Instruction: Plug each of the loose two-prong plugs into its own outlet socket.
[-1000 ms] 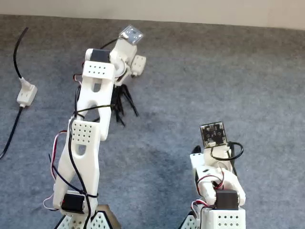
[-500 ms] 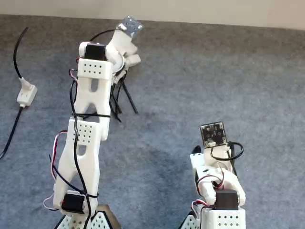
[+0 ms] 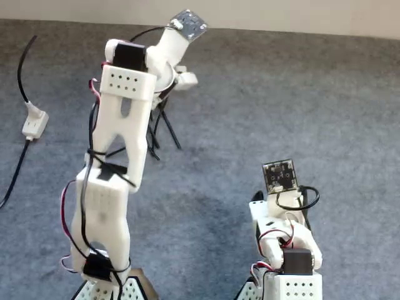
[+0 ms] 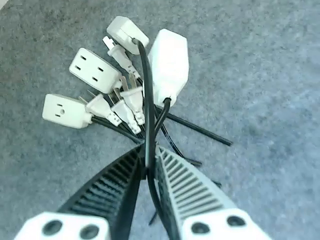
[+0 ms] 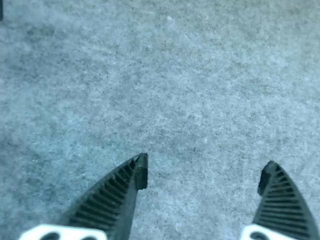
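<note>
1. Now the left gripper [image 4: 148, 152] is squeezed shut on one black cord [image 4: 143, 85], so it holds that cord.
2. The cord runs to a small white end piece [image 4: 127, 32] at the far side of a bunch.
3. In the bunch, the loose two-prong plugs [image 4: 125, 102] and the white sockets [image 4: 95, 70] lie pressed together and touching. They sit near the far edge of the tabletop [image 3: 281, 112], toward its left side.
4. The right gripper [image 5: 205, 167] is wide open and holds nothing. It is over bare tabletop near the near edge, on the right.
5. One more socket [image 3: 34, 122] lies alone by the left edge, well apart from the bunch.
6. I think the job is near its start, and the arm is picking one cord out of the tangle.
7. Next, I think one plug must come free. A gripper should hold the plug's body, not the cord, and its two prongs must line up with a socket's slots. The other gripper could hold the socket steady.
8. In the high view the arm covers most of the bunch.
9. I cannot tell if the bunch hangs or rests, which cord joins which piece, or whether any plug is already in.
</note>
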You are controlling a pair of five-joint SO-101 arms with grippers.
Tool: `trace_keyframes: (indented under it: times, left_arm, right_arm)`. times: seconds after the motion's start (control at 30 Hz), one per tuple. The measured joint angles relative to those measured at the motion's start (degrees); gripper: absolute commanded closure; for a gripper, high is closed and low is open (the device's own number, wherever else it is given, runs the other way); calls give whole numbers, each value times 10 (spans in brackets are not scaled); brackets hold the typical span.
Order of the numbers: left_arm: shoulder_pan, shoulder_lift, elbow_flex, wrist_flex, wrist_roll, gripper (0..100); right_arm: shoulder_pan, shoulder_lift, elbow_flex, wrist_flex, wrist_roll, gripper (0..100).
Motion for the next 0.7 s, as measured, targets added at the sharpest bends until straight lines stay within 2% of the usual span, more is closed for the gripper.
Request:
trace_keyframes:
  times: [0.2,0.37,0.5,0.7]
  left_arm:
    - [44,-175,244,0,-2,995]
    - [84,-355,524,-1,-84,995]
    - [52,-469,720,-33,-166,995]
    - [-22,-552,944,-126,-295,995]
  right_arm:
    - [0,0,0,0,0,666]
    - [0,0,0,0,0,666]
    - [0,0,0,0,0,666]
    - [0,0,0,0,0,666]
